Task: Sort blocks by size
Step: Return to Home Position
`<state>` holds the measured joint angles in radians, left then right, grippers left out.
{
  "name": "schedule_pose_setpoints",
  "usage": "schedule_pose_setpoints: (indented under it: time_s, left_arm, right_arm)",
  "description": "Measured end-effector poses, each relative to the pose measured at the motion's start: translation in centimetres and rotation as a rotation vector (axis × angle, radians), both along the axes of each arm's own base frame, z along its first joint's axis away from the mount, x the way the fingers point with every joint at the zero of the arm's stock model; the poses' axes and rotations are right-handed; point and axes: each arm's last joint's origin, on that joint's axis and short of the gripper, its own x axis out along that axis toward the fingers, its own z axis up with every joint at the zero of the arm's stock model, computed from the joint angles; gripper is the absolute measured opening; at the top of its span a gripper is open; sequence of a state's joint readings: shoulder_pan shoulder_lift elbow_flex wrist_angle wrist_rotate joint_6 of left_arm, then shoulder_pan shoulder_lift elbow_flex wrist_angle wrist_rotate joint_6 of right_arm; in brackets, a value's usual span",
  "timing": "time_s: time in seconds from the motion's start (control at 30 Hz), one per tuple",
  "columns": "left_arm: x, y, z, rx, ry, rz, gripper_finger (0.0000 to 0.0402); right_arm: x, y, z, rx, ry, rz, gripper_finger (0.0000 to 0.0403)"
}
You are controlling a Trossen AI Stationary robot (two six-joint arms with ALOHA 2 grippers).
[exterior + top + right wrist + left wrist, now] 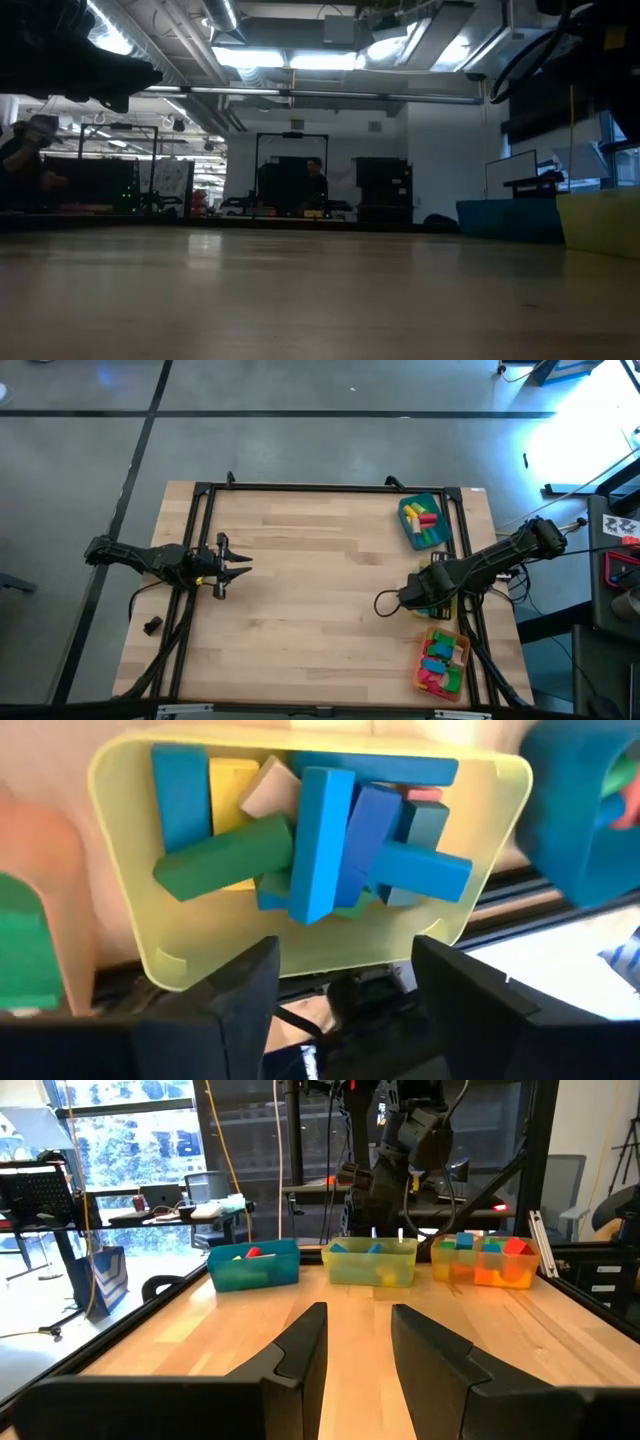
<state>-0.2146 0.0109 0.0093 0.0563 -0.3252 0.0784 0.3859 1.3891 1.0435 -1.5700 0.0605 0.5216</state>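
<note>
My right pincer (345, 958) hovers over the yellow tray (118, 830) at the right edge of the surface (310, 590), its fingers spread wide with nothing between them. The blocks (322, 840) lie piled in that tray, blue and green bars crossing, and more sit in the teal tray (255, 1270) and the orange tray (495, 1272) either side of it. My left pincer (358, 1318) hangs over the left side, also parted and empty.
</note>
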Motion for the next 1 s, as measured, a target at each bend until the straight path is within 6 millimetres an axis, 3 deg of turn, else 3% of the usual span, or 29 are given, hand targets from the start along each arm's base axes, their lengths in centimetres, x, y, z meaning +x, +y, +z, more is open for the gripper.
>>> schedule_pose_setpoints:
  time_s: [0.2,0.4,0.63,0.8,1.0]
  left_arm:
    - [0.0,0.0,0.0,0.000,0.000,0.000,0.0100]
    - [0.0,0.0,0.0,0.000,0.000,0.000,0.0100]
    - [0.0,0.0,0.0,0.000,0.000,0.000,0.0100]
    - [0.0,0.0,0.0,0.000,0.000,0.000,0.0100]
    - [0.0,0.0,0.0,0.000,0.000,0.000,0.0100]
  right_arm:
    - [0.2,0.1,-0.1,0.009,-0.018,0.005,0.0232]
    - [1.5,0.6,-0.4,0.064,-0.155,0.011,0.0232]
    - [3.9,1.5,-0.2,0.164,-0.418,0.233,0.0232]
    - [4.5,0.9,2.2,0.311,-0.640,0.336,0.0232]
    - [2.0,-2.1,5.9,0.227,-0.848,0.300,0.0232]
